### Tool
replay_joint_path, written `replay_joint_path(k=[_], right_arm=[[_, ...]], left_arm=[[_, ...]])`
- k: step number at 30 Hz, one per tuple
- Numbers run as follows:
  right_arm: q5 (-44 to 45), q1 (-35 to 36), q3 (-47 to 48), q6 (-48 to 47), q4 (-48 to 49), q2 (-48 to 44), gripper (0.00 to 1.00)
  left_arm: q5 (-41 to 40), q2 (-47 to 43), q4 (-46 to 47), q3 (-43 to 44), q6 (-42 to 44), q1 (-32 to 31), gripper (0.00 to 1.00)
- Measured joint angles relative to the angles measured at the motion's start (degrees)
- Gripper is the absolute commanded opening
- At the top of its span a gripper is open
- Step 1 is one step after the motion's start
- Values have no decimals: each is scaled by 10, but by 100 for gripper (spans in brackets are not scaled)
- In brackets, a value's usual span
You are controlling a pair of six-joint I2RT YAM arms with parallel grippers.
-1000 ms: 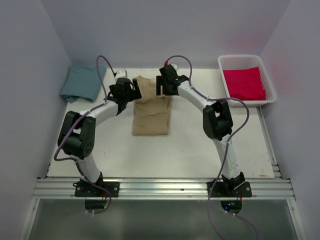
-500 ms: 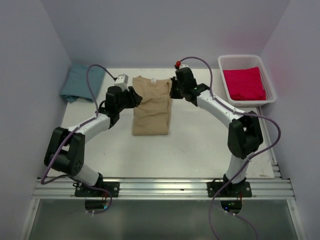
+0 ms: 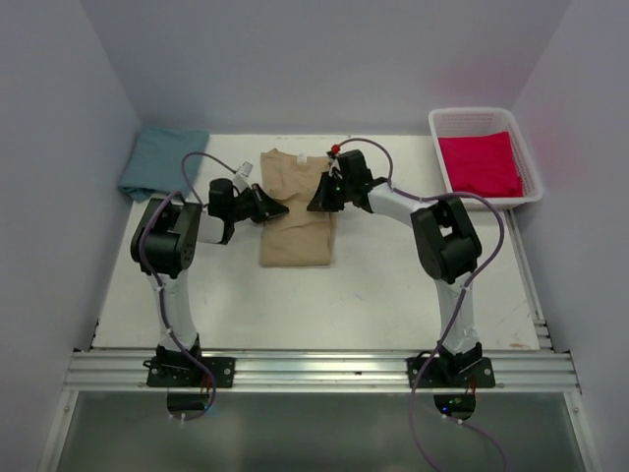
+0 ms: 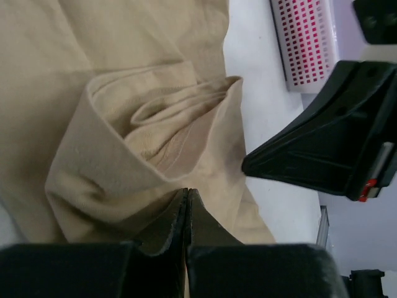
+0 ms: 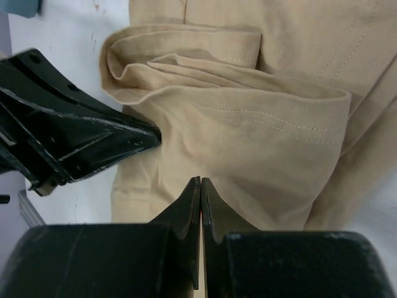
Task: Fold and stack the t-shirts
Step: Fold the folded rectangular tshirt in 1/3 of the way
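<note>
Now the left gripper (image 4: 187, 195) and right gripper (image 5: 200, 183) are shut and empty, just over the tan t-shirt (image 3: 298, 236).

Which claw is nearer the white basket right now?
Right. The right claw sits at the tan shirt's right edge, with the basket off to its right. The left claw is at the shirt's left edge, farther away.
</note>
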Motion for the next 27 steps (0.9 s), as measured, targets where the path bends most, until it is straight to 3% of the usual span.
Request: replay_joint_path(k=[7, 13, 19, 27], right_arm=[[-22, -3, 53, 10, 6, 73, 0], [-16, -5, 141, 3, -17, 128, 0], [24, -7, 204, -17, -60, 156, 0], [92, -9, 222, -44, -106, 157, 0]], left_arm=[[47, 66, 108, 49, -78, 11, 0], [58, 127, 117, 114, -101, 16, 0], [58, 180, 67, 193, -96, 20, 0], [54, 217, -36, 304, -74, 25, 0]])
